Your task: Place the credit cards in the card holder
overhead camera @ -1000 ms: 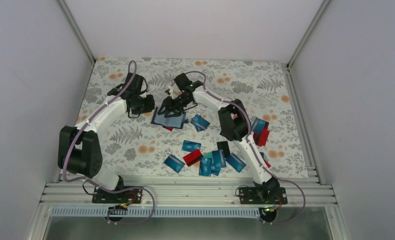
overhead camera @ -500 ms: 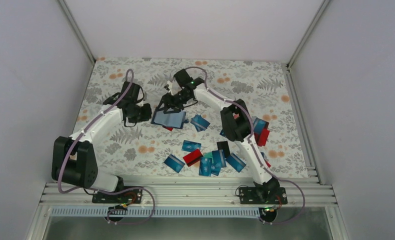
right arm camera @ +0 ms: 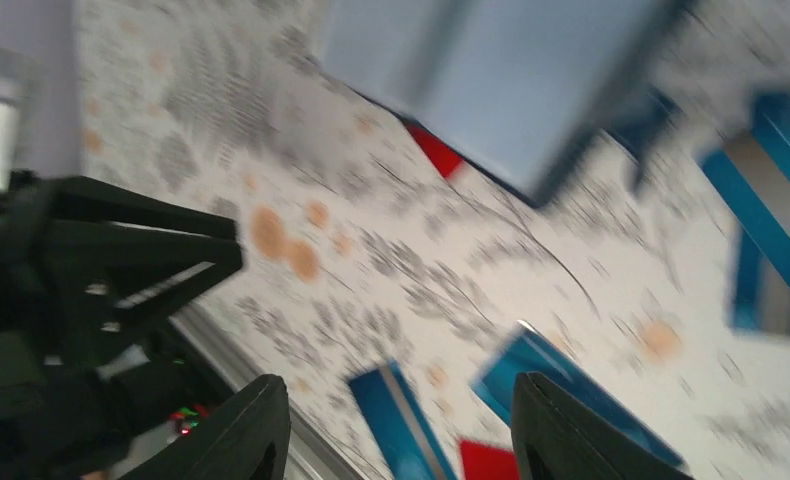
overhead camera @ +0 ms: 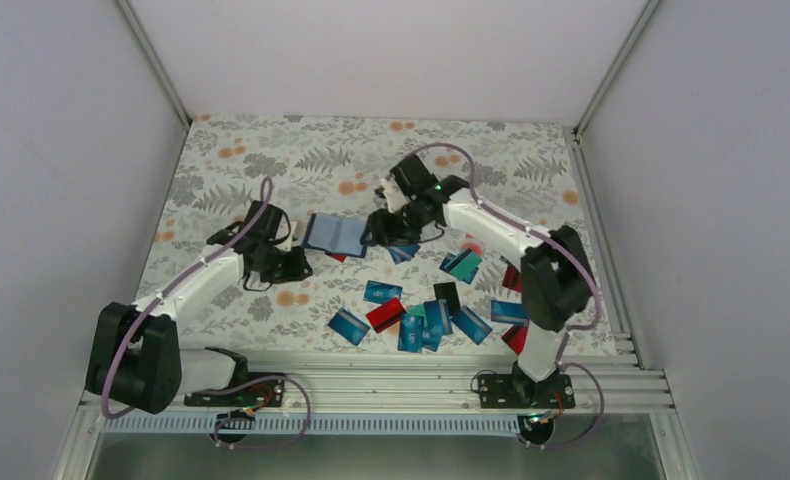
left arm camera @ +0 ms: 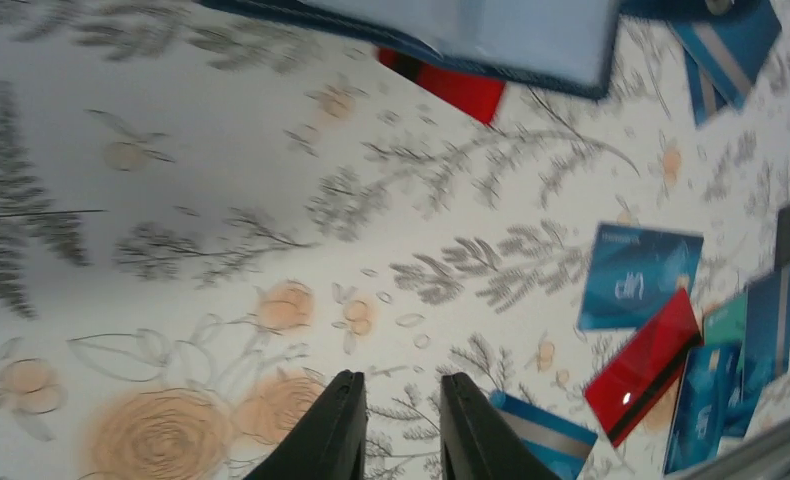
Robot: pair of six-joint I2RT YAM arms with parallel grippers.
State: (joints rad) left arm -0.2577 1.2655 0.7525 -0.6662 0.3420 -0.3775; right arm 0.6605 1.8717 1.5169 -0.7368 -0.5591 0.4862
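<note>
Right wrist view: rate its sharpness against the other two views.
Right wrist view: heavily smeared, the card holder and credit cards streaked. Left wrist view: floral tablecloth blurred, most at the left, the card holder at the top edge soft. Top external view: sharp, evenly lit, faint shadows.

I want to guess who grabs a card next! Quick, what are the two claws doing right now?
Left gripper: open just a little, holding nothing.
Right gripper: partly open, holding nothing.
</note>
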